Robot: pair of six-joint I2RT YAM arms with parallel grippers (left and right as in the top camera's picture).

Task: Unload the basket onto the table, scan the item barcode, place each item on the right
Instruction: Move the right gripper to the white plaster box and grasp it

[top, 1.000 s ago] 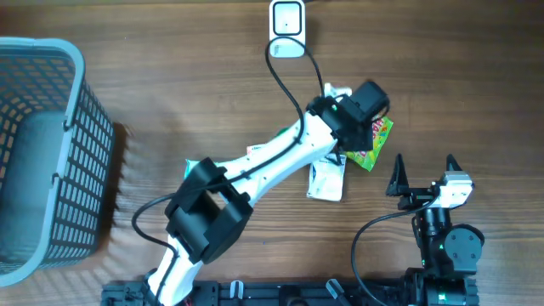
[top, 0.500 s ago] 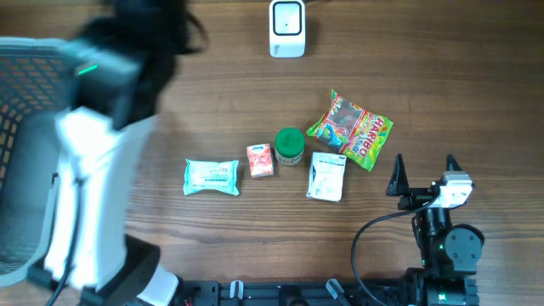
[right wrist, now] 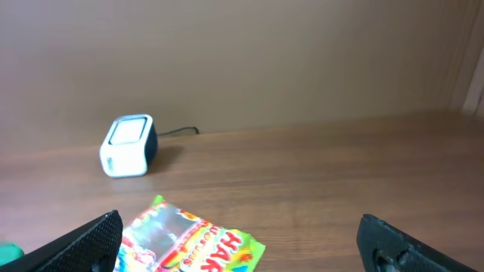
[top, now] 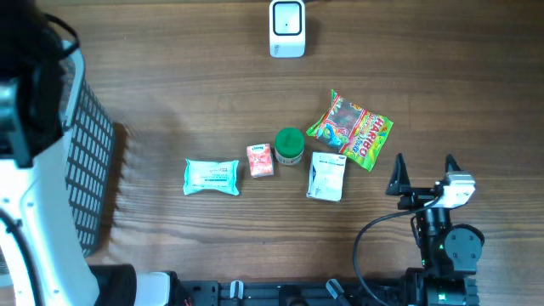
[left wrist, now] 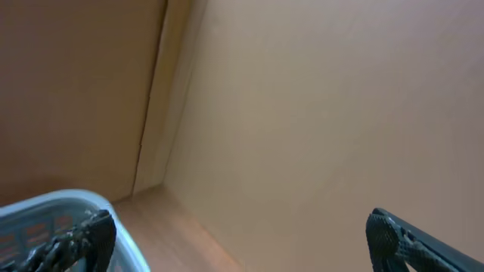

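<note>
Nothing appears scanned yet: the left tool (left wrist: pixel 243 240) and right tool (top: pixel 422 172) both gape wide and empty, while the candy bag (top: pixel 351 129) lies on the counter (top: pixel 170 102) near the right tool, well apart from the scanner (top: pixel 287 28), unlifted.

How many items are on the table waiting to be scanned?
5, in a loose row: wipes pack leftmost, red carton, green-capped jar, white packet, gummy bag rightmost. The basket may hide more.
</note>
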